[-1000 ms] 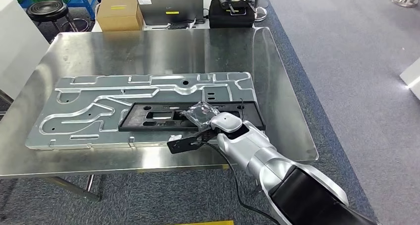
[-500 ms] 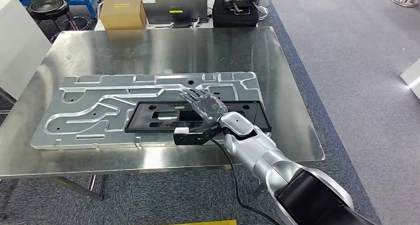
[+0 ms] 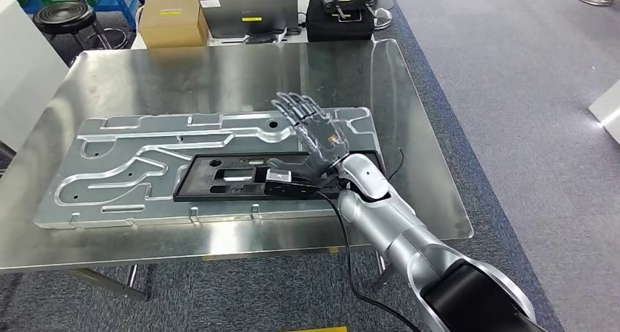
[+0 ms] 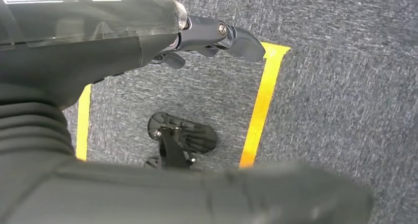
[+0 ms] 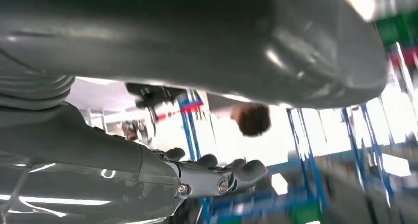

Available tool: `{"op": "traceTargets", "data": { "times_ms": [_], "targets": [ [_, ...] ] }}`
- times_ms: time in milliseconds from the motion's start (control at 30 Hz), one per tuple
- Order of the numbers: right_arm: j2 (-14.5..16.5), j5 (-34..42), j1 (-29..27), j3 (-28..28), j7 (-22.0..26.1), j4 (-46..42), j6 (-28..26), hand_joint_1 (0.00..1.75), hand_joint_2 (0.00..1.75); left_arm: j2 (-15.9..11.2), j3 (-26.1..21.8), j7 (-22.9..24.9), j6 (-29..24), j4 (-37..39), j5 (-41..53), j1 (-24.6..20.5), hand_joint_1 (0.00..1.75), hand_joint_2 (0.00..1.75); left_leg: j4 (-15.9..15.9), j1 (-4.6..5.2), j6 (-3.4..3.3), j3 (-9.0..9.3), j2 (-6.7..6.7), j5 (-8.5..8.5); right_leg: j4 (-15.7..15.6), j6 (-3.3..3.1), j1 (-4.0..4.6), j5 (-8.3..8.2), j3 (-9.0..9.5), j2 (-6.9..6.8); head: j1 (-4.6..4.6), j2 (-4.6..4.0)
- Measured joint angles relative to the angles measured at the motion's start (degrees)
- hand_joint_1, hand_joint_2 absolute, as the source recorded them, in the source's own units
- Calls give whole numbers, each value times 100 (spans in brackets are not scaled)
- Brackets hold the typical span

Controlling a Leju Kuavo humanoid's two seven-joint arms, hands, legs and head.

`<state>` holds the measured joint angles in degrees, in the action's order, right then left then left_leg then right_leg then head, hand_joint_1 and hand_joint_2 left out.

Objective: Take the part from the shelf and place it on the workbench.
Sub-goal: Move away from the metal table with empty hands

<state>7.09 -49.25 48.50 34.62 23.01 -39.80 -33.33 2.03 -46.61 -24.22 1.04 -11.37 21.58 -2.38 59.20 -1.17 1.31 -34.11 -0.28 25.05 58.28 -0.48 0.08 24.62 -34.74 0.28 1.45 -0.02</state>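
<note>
The black flat part point(image 3: 227, 175) lies on the silver machined plate point(image 3: 146, 156) on the steel workbench point(image 3: 219, 69). My right hand point(image 3: 314, 127) is raised above the part's right end with its fingers spread and nothing in it, clear of the part. In the right wrist view the right hand's fingers point(image 5: 217, 179) point up toward blue racks. My left hand point(image 4: 217, 36) hangs over grey carpet with its fingers loosely extended and holds nothing.
At the bench's far edge stand a cardboard box point(image 3: 172, 19), a grey laptop point(image 3: 245, 6) and a black case point(image 3: 340, 17). A black stool point(image 3: 66, 14) and a white cabinet point(image 3: 22, 61) are at left. A person's head point(image 5: 251, 119) shows nearby. Yellow floor tape point(image 4: 261, 100) runs below.
My right hand, curled over the part's right end a second ago, has uncurled, spread its fingers and lifted up and away. The black part stays on the plate.
</note>
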Motion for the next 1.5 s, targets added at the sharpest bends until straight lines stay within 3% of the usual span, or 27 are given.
{"op": "traceTargets", "data": {
  "times_ms": [133,200,267,300,333,367,433,500,567,633,700,767,833,867,967,1033,1100,1133,1167,1200,1267,1300,1333,1367,1400,1433,1500],
  "targets": [
    [-583,269,-722,-474,56,-1700,-464,0,0,8,-113,56,7,0,-46,22,0,0,-42,6,-162,5,-42,4,103,124,-8,94,-29,-30,1,0],
    [-1040,502,-1286,-934,90,-2837,-588,0,0,25,-195,38,51,0,-129,41,0,0,-59,-10,-240,11,-58,-3,567,201,-31,390,-226,-25,-1,0],
    [-1541,993,-2083,-1727,231,-4008,-573,0,0,48,-312,-36,113,0,-213,89,0,0,-59,-8,-289,15,-106,12,1301,251,-41,731,-572,-22,-1,0],
    [-1746,1316,-2548,-2228,342,-4497,-481,0,0,62,-365,-80,137,0,-239,123,0,0,-59,-6,-302,21,-133,22,1542,261,-42,798,-697,-22,-1,0],
    [-1909,1652,-3040,-2761,476,-4894,-342,0,0,74,-415,-117,150,0,-254,162,0,0,-58,-3,-310,28,-151,28,1588,260,-42,760,-733,-22,-1,0],
    [-2040,1963,-3537,-3336,631,-5235,-171,0,0,91,-465,-145,158,0,-258,198,0,0,-56,5,-316,36,-163,34,1401,246,-40,628,-653,-22,-1,0],
    [-2178,2334,-4338,-4471,1003,-5669,261,0,0,126,-544,-174,195,0,-242,258,0,0,-53,27,-312,48,-163,43,604,174,-18,274,-271,-31,-1,0],
    [-2148,2392,-4857,-5612,1385,-5804,793,0,0,152,-611,-187,242,0,-189,278,0,0,-51,55,-281,54,-147,62,44,110,22,65,7,-47,-1,0],
    [-2027,2344,-5248,-6652,1595,-5789,1174,0,0,162,-656,-196,269,0,-139,278,0,0,-65,70,-230,61,-137,70,-38,83,43,18,49,-55,-1,0],
    [-1893,2145,-5458,-7451,1642,-5760,1395,0,0,157,-682,-205,300,-1,-100,286,0,0,-41,87,-167,61,-107,129,-106,31,2,-34,49,-50,-1,0],
    [-1709,1740,-5500,-8129,1656,-5648,1690,0,0,151,-709,-221,337,-2,-57,288,0,0,293,98,-114,-34,-56,476,-184,-30,-36,-112,30,-44,1,0],
    [-1525,1411,-5525,-8829,1669,-5401,1924,0,0,151,-753,-242,355,-2,-13,279,0,0,970,90,-79,-225,-30,995,-183,-50,-31,-164,-32,-63,3,0],
    [-1431,1269,-5545,-9400,1677,-5103,1972,0,0,150,-803,-259,359,-2,27,279,0,0,1346,89,-63,-224,-20,1227,-151,-44,-28,-219,-130,-88,3,0],
    [-1409,1192,-5545,-9610,1679,-4957,1949,0,0,149,-821,-271,366,-3,42,281,0,0,1217,89,-65,-65,-17,1181,-129,-39,-28,-252,-187,-90,3,0],
    [-1377,651,-5473,-10161,1681,-4409,1824,0,0,148,-885,-308,415,-18,77,260,0,0,28,109,-140,763,-20,836,-62,13,-20,-371,-329,-66,2,0],
    [-1363,127,-5369,-10575,1678,-3992,1738,0,0,151,-942,-309,436,-27,101,241,0,0,-320,146,-221,961,-23,725,-54,79,-19,-454,-347,-56,1,0],
    [-1343,-242,-5286,-10939,1677,-3635,1676,0,0,160,-987,-304,437,-28,117,244,0,0,-316,166,-292,914,-13,608,-102,149,-39,-553,-341,-44,2,0],
    [-1331,-362,-5257,-11079,1659,-3480,1656,0,0,166,-1010,-302,437,-28,119,244,0,0,-329,162,-323,875,4,535,-99,181,-55,-532,-362,-36,2,0],
    [-1323,-484,-5227,-11209,1609,-3334,1641,0,0,172,-1037,-297,437,-29,123,242,0,0,-343,151,-357,821,25,458,-26,213,-67,-400,-404,-28,1,0],
    [-1318,-648,-5183,-11344,1513,-3171,1614,0,0,178,-1063,-293,438,-30,129,241,0,0,-356,135,-383,750,47,377,163,246,-79,-149,-473,-22,1,0],
    [-1314,-1060,-5075,-11607,1224,-2766,1541,0,0,180,-1109,-284,448,-31,151,241,0,0,-353,128,-409,582,76,248,848,312,-108,503,-625,-25,1,0],
    [-1314,-1283,-5029,-11724,1050,-2520,1516,0,0,181,-1131,-279,455,-31,165,243,0,0,-346,127,-404,492,82,184,1201,340,-125,702,-659,-26,1,0],
    [-1314,-1476,-4994,-11822,855,-2249,1530,0,0,184,-1159,-273,464,-31,182,244,0,0,-334,124,-392,403,84,122,1436,362,-140,755,-630,-26,1,0],
    [-1314,-1640,-4967,-11905,644,-1964,1581,0,0,186,-1187,-265,472,-31,202,244,0,0,-312,118,-374,313,85,64,1490,376,-153,676,-510,-27,1,0],
    [-1314,-1763,-4943,-11970,433,-1674,1660,0,0,190,-1211,-258,478,-31,218,243,0,0,-284,110,-350,228,85,16,1331,382,-163,530,-287,-27,1,0],
    [-1314,-1848,-4919,-12019,227,-1387,1758,0,0,192,-1230,-252,483,-31,232,238,0,0,-248,102,-321,154,86,-26,991,383,-174,418,33,-25,1,0],
    [-1305,-1923,-4858,-12081,-163,-846,1968,0,0,198,-1250,-240,499,-31,270,227,0,0,-189,103,-249,43,89,-97,171,338,-162,451,653,-13,1,0]
  ]
}}
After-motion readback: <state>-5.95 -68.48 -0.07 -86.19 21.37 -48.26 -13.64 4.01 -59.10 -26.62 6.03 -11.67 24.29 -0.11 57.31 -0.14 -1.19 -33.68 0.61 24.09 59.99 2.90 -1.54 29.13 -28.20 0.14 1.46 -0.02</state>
